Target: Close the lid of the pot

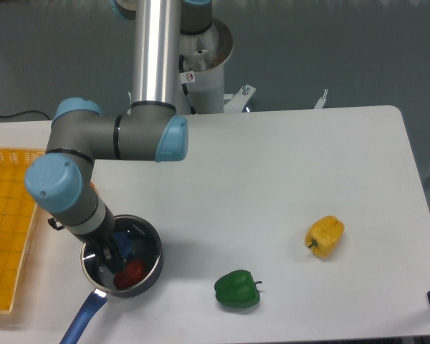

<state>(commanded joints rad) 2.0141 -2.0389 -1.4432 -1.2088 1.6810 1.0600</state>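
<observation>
Glass glinting over the dark pot near the bench's front-left suggests the lid is already sitting on it, while the gripper is hovering at its blue knob, its opening being impossible to judge, so only withdrawal seems left.

Even overhead light, soft shadows, perhaps slight blur.

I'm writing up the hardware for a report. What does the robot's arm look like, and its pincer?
The arm is made of matte grey tubular links with rounded light-blue joint caps and a polished silver upper tube. The pincer is small, dark and metallic; its details are mostly hidden under the wrist. No cables run along the arm.
</observation>
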